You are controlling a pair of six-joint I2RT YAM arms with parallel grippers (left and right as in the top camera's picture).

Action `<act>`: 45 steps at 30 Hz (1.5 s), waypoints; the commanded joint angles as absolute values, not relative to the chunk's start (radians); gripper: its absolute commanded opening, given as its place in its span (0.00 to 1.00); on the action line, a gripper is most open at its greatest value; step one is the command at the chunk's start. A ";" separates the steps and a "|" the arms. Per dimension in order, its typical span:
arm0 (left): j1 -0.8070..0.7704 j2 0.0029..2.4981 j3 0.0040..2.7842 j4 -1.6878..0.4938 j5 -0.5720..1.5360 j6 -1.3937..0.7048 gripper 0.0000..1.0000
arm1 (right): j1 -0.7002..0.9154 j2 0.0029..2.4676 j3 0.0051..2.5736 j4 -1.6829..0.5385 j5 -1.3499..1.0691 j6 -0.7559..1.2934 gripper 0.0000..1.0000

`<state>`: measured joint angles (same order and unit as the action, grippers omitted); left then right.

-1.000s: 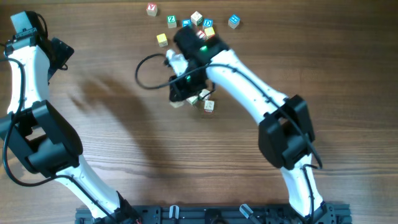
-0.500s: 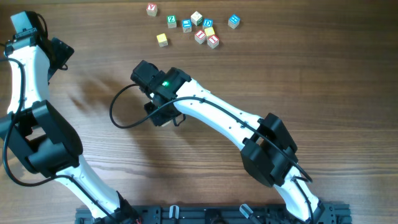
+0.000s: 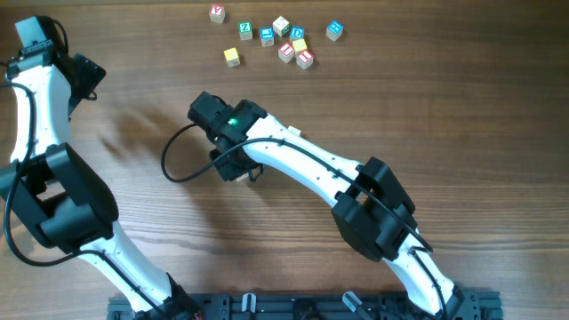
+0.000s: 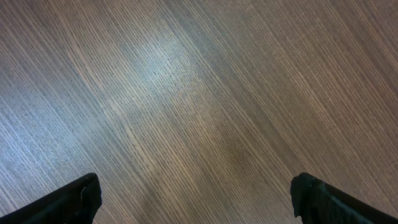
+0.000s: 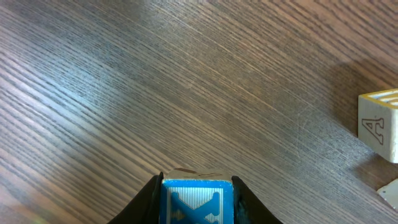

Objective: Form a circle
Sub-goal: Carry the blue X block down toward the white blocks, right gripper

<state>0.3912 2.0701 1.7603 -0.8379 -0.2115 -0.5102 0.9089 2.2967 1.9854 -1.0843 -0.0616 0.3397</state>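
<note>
My right gripper (image 5: 197, 194) is shut on a small wooden cube with a blue "X" (image 5: 197, 203), held just above the table. In the overhead view that gripper (image 3: 238, 171) sits left of centre, under the wrist. A cream cube marked "A" (image 5: 379, 124) stands to its right, with the corner of another cube (image 5: 392, 193) below it. The circle does not show as a whole; the right arm (image 3: 302, 164) covers that spot from above. My left gripper (image 4: 199, 194) is open over bare wood, with nothing between its fingers.
Several loose letter cubes (image 3: 284, 41) lie scattered at the back of the table, one yellow cube (image 3: 232, 57) nearest. A black cable (image 3: 178, 156) loops out left of the right wrist. The left arm (image 3: 40, 116) stands along the left edge.
The right wrist swung from over the back cubes to the left and nearer, uncovering them. In the last half second it barely shifted. The left arm stayed still.
</note>
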 commanded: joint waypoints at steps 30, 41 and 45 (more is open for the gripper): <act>0.395 2.058 1.771 -0.839 -0.213 -0.503 1.00 | 0.910 2.322 1.740 -0.815 0.000 0.343 0.18; 0.395 2.058 1.771 -0.839 -0.213 -0.503 1.00 | 0.910 2.322 1.740 -0.801 -0.001 0.344 0.34; 0.395 2.058 1.771 -0.839 -0.213 -0.503 1.00 | 0.910 2.322 1.740 -0.801 -0.001 0.344 0.49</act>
<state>0.3912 2.0701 1.7603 -0.8379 -0.2115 -0.5102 0.9089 2.2845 1.7561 -0.7998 -0.0174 0.3412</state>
